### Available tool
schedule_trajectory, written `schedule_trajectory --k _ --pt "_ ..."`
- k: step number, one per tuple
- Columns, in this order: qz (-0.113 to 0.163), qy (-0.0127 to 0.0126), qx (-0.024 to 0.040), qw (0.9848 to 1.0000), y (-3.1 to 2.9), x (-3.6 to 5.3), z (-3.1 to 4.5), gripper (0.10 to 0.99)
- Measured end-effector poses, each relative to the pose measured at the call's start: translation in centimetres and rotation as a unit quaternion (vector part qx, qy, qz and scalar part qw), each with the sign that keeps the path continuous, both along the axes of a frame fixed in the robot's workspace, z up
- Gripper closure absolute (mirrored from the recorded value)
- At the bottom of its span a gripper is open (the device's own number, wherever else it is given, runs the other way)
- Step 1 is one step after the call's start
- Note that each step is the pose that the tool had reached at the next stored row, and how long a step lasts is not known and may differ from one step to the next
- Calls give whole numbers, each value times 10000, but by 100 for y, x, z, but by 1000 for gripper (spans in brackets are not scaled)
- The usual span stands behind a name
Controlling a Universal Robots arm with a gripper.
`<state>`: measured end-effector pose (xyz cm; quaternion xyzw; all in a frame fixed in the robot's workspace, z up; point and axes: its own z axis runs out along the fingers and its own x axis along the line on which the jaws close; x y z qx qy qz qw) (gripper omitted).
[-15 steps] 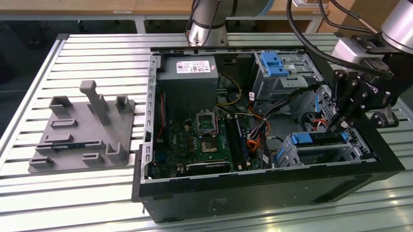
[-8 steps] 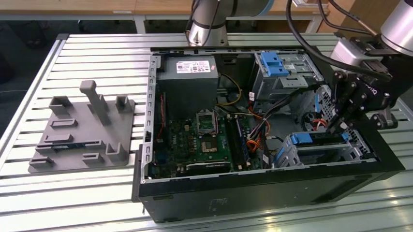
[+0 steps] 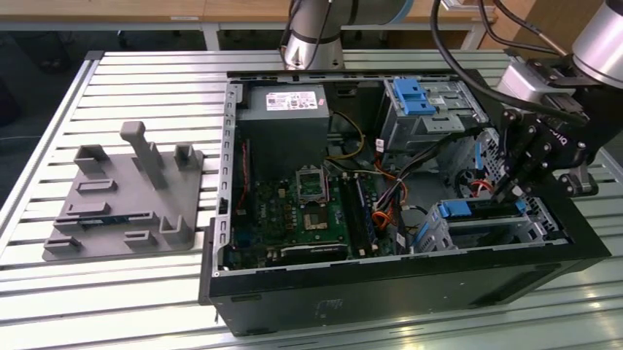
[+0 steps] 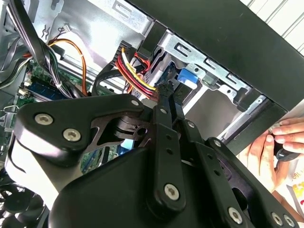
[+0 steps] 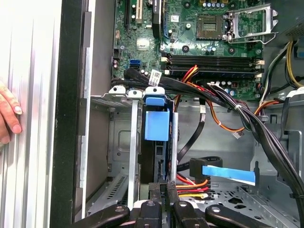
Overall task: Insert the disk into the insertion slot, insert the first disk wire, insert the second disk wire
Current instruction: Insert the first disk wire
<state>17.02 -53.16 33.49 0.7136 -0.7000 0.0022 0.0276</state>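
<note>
- We see an open computer case (image 3: 389, 292) lying on its side on the slatted metal tabletop (image 3: 146, 292), with the motherboard (image 3: 302, 211) facing up.
- The gripper (image 3: 503, 195) reaches down into the case at the exterior view's right, just beside the insertion slot (image 3: 530, 226).
- The disk (image 3: 457, 211) sits inside that slot. In the first wrist view its blue carrier handle (image 5: 156, 126) stands between the slot's silver rails (image 5: 134, 142).
- In the second wrist view the fingers (image 4: 161, 123) are drawn together, clamped on the black plug of the disk wire (image 4: 135, 76), a bundle of red, yellow and black strands.
- The plug sits right at the disk's blue edge (image 4: 183, 78); we cannot tell whether it is fully seated.
- In the first wrist view the same disk wire (image 5: 192, 183) runs in to the fingers (image 5: 154, 192).
- A black cable with a blue tab (image 5: 228, 173) lies loose on the case floor nearby.
- A taller cage with a blue latch (image 3: 421, 102) stands at the far end of the case.
- A grey fixture (image 3: 127, 211) rests on the tabletop, close beside the case.
- A person's hand (image 5: 7, 111) rests on the tabletop outside the case wall.
</note>
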Motion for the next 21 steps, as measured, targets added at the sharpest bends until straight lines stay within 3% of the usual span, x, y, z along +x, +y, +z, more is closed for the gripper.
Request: schedule_trajectory --k 17,18,19,21 --pt "0 0 1 10000 0 0 -74 914" --pt "0 0 2 10000 0 0 -75 855" --pt "0 0 0 10000 0 0 -69 855" --pt "0 0 1 10000 0 0 -39 729"
